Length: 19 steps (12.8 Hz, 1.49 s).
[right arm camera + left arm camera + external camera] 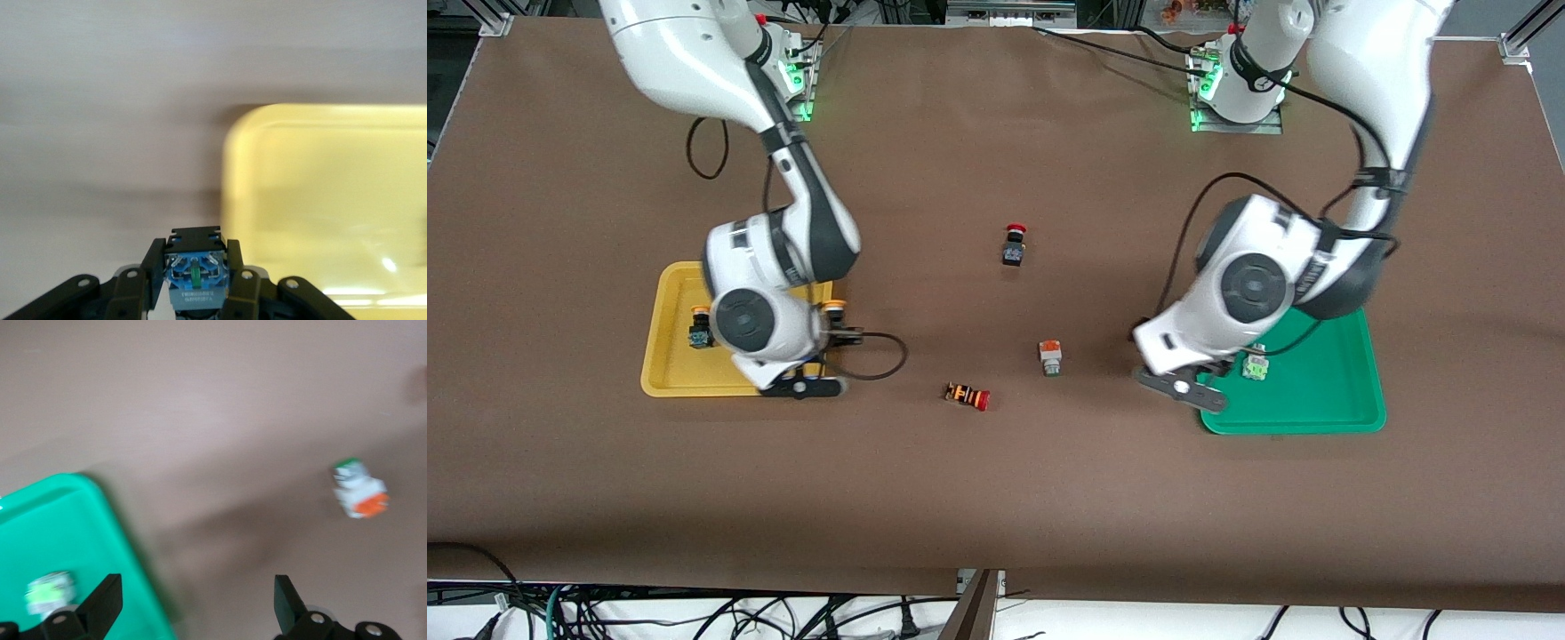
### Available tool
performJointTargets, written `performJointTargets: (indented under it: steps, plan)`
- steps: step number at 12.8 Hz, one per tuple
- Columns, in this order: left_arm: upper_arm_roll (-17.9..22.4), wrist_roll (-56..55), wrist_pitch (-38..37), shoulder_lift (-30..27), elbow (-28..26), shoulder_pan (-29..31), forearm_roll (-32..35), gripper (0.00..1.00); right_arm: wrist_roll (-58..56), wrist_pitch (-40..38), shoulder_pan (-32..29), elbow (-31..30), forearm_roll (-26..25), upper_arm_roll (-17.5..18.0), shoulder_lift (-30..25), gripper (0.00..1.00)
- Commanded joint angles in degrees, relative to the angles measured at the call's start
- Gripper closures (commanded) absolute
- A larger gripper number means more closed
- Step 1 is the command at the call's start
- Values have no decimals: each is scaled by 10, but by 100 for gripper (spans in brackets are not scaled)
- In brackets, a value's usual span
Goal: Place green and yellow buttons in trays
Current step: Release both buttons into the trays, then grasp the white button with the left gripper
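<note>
My right gripper is shut on a yellow-capped black button and holds it over the yellow tray's edge toward the table's middle. The right wrist view shows the button's blue-and-black underside between the fingers, with the yellow tray ahead. Another yellow-capped button lies in that tray. My left gripper is open and empty over the green tray's edge. A green-and-white button lies in that tray; it also shows in the left wrist view. A second white-grey button lies on the table.
A red-capped black switch stands mid-table toward the bases. A red-capped switch with an orange-striped body lies nearer the front camera, between the trays. A black cable loops beside the right gripper.
</note>
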Motion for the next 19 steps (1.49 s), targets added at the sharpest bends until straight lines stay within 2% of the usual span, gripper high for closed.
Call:
performJointTargets:
  steps: [1, 4, 6, 8, 9, 10, 11, 12, 13, 14, 16, 17, 18, 19]
  plan:
    - [7, -10, -7, 78, 77, -61, 5, 0, -95, -1, 5, -38, -1, -45, -1, 100]
    - [10, -76, 58, 117, 91, -102, 5, 0, -100, 37, 5, -89, -1, -50, -3, 100]
    - [28, -206, 92, 133, 94, -132, 10, 0, -100, 73, 5, -124, 0, -50, -6, 100]
    - [37, -232, 111, 142, 91, -135, 10, 0, -101, 83, 5, -136, 0, -51, -6, 100]
    - [37, -251, 125, 147, 88, -134, 9, 0, -101, 87, 5, -139, 0, -56, -6, 55]
    - [37, -272, 142, 156, 88, -134, 8, 0, -101, 84, 5, -136, 1, -57, -6, 1]
    - [37, -300, 158, 164, 87, -138, 7, 0, -101, 78, 5, -129, 1, -60, -10, 0]
    - [37, -310, 160, 169, 87, -138, 8, 15, -104, 69, 5, -114, 1, -62, -16, 0]
    - [37, -311, 160, 169, 79, -139, 7, 43, -104, 47, 5, -98, 2, -62, -20, 0]
    - [37, -312, 160, 169, 66, -140, 7, 50, -104, 12, 5, -73, 3, -62, -21, 0]
    - [37, -321, 160, 167, 57, -141, 8, 81, -105, -60, 4, -22, 3, -72, -21, 0]
    - [37, -323, 155, 163, 57, -140, 8, 91, -106, -92, 1, 3, 2, -76, -23, 0]
    - [37, -318, 142, 154, 59, -137, 11, 100, -109, -117, -3, 18, 1, -74, -27, 0]
    - [39, -316, 94, 136, 63, -132, 12, 100, -106, -129, -13, 22, 1, -70, -46, 0]
